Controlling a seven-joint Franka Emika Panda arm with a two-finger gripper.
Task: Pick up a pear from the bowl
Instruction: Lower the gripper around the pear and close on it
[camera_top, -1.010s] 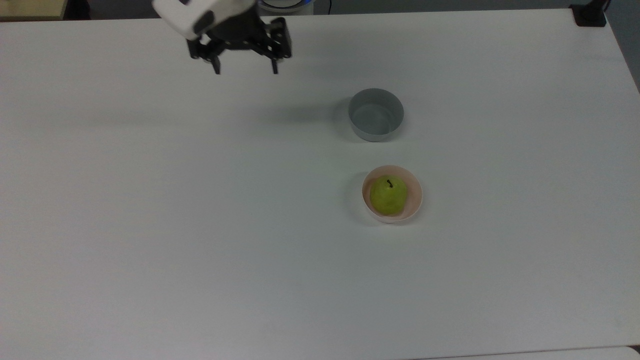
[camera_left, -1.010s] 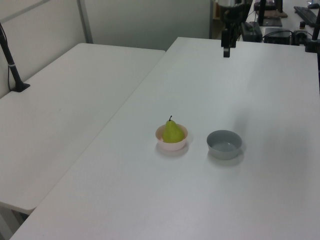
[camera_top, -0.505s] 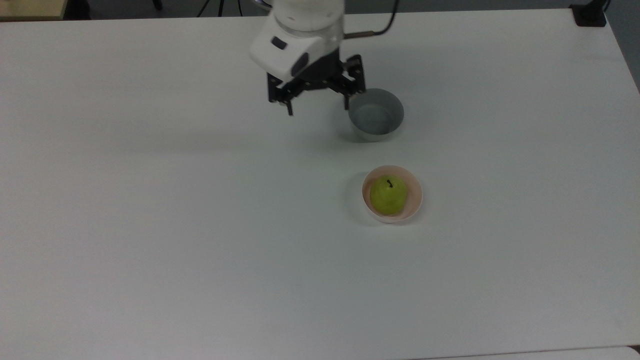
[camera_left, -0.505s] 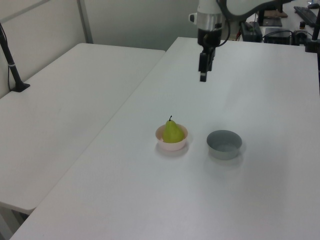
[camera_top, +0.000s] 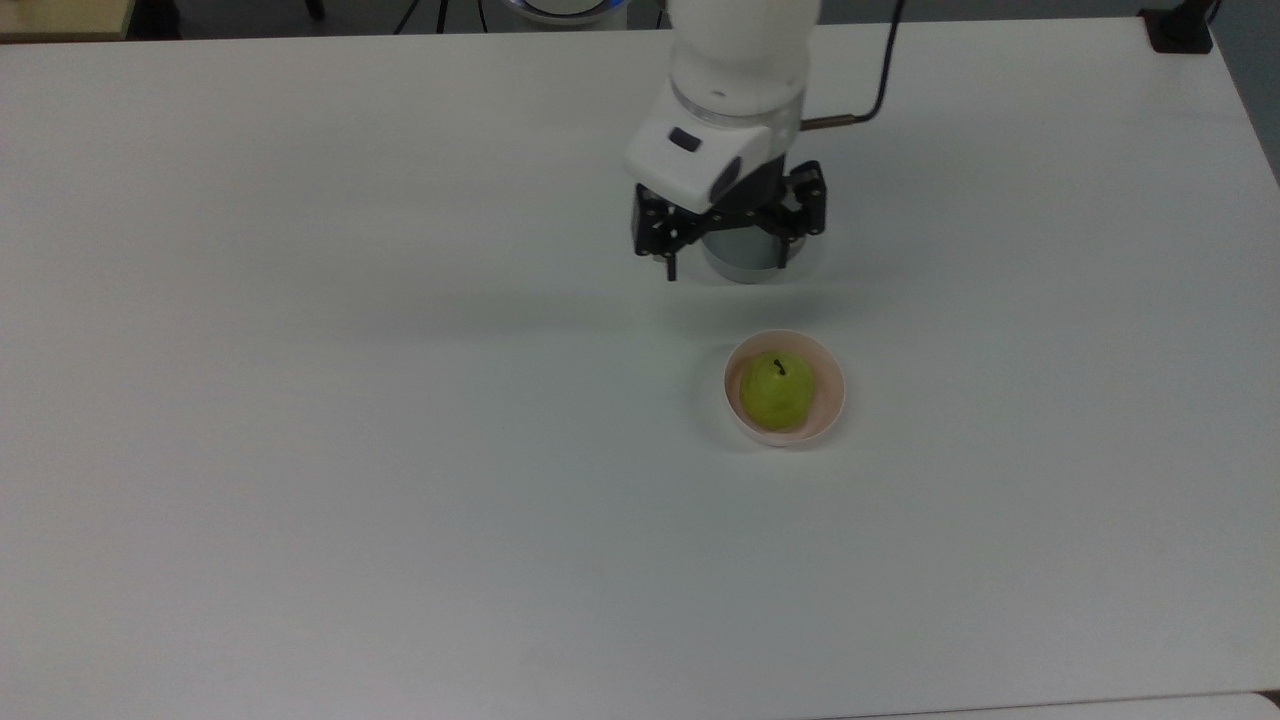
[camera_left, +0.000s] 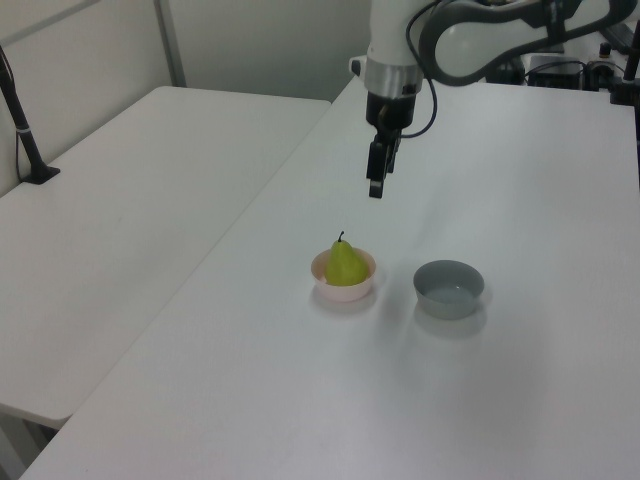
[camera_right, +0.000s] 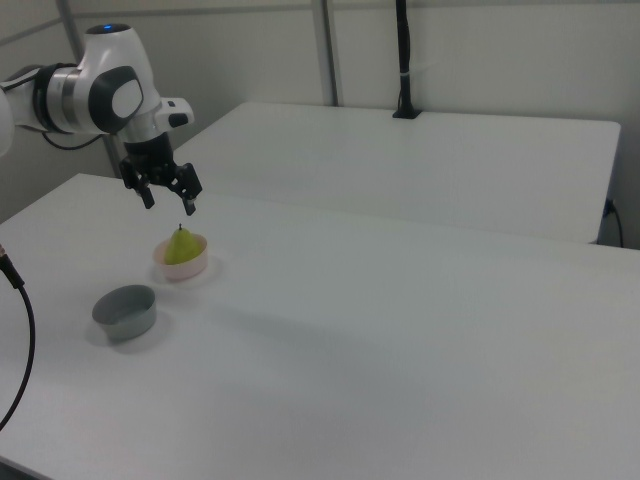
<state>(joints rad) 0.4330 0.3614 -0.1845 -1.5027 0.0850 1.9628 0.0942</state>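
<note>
The pear (camera_top: 776, 391) sits upright in the pink bowl (camera_top: 829, 404) on the white desk (camera_top: 400, 450), its dark stem pointing up. In the top view it sits near the middle of the bowl, slightly closer to the rim on the top view's left.

The end effector (camera_top: 728, 262) hangs in the air above the desk with its fingers spread wide and nothing between them. In the top view it is above the pear in the picture and overlaps the grey bowl (camera_top: 745, 260), covering most of it; one fingertip (camera_top: 670, 268) shows just off the grey bowl on the top view's left.

In the left view the end effector (camera_left: 376, 185) is well above the desk, up and slightly to the right of the pear (camera_left: 346, 264), clear of the stem. In the right view the end effector (camera_right: 168, 203) hovers just above and a little left of the pear (camera_right: 181, 247), with the grey bowl (camera_right: 125, 310) nearer the camera.
</note>
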